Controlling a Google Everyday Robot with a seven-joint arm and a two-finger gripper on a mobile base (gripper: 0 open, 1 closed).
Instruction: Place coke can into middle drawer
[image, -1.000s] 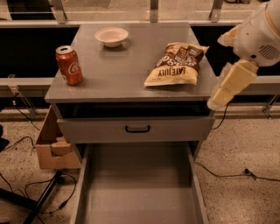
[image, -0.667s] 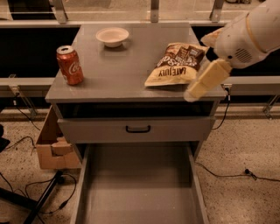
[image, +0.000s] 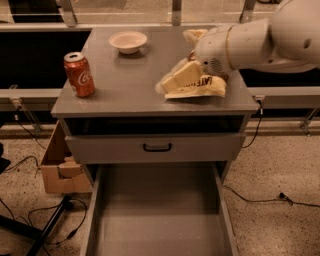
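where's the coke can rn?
Camera view, left: the small red Coca-Cola can stands upright near the grey cabinet top's front-left corner, front-left of the white bowl; the end effector is at the tan chip bag.

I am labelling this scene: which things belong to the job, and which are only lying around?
Job: coke can on the cabinet top; open middle drawer below; gripper above the top, by the chip bag.
Lying about: bowl, chip bag, cardboard box at lower left.

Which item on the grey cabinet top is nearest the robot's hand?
The tan chip bag: the cream hand is at its left edge, while the red Coca-Cola can and white bowl sit farther away.
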